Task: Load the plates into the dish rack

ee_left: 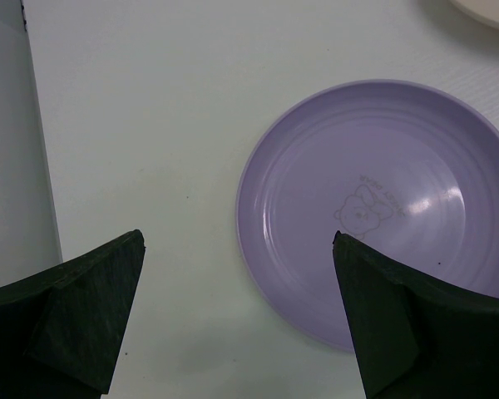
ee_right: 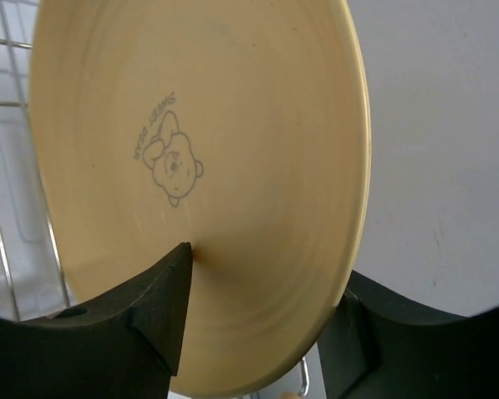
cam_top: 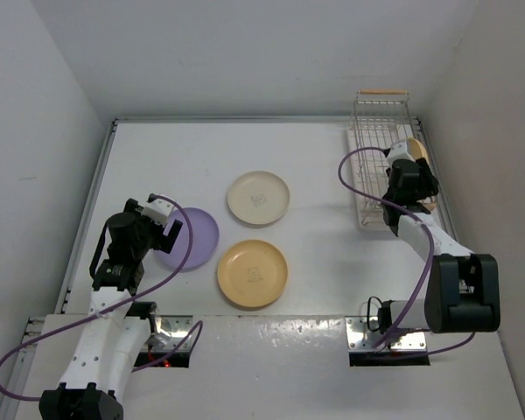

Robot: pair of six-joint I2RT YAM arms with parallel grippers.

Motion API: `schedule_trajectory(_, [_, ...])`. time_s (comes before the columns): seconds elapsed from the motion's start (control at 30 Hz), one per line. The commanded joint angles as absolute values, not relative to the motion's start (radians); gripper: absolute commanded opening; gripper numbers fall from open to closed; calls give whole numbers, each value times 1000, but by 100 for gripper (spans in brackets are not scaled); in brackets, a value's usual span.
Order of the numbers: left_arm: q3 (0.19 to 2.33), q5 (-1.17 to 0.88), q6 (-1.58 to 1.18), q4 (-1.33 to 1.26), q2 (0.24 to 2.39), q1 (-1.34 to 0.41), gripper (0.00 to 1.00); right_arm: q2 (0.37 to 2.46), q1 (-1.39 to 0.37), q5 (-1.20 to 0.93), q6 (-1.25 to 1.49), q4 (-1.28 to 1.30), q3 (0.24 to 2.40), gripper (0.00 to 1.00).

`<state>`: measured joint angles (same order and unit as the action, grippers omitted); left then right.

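**Top external view.** You had the left gripper [cam_top: 168,229] above the left rim of the lavender plate [cam_top: 197,238], which lay flat on the table [cam_top: 332,254]. The cream plate [cam_top: 258,198] and the first yellow-orange plate [cam_top: 252,273] lay flat at mid-table, near each other but apart. Your right gripper [cam_top: 409,164] was letting go of the second yellow-orange plate [cam_top: 417,150] on edge at the dish rack [cam_top: 376,131], which stood in the far right corner.

**Left wrist view.** The jaws stood wide apart and held nothing. The lavender plate's left rim lay between them, but well below, so they did not touch it.

**Right wrist view.** The jaws were opening around the lower rim of the second yellow-orange plate, one on each side. The plate stood nearly upright with its bear mark [ee_right: 173,170] towards the camera. The dish rack showed behind it at left, and whether the plate sat in a slot could not be told.
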<state>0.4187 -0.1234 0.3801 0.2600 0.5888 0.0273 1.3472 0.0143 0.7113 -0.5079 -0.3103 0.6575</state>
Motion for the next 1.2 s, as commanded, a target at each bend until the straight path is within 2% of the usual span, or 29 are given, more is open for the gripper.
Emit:
schedule_trajectory(0.0, [426,-123,371,229,578,38,100,1331,69,690,-424,-276,713,55])
schedule_trajectory(0.23, [426,-123,371,229,578,38,100,1289,81,574,-315,-149,761,68])
schedule_trajectory(0.53, [426,-123,371,229,578,38,100,1255,133,497,-232,-97,758,71])
schedule_trajectory(0.7, [426,-123,371,229,578,38,100,1252,156,486,-210,-83,767,81])
schedule_trajectory(0.73, [426,-123,371,229,578,38,100,1253,156,483,-210,-77,770,85])
schedule_trajectory(1.0, [426,-132,371,229,578,38,100,1246,158,413,-163,-3,862,99])
schedule_trajectory(1.17, [426,-132,371,229,578,38,100,1207,158,354,-132,74,913,99])
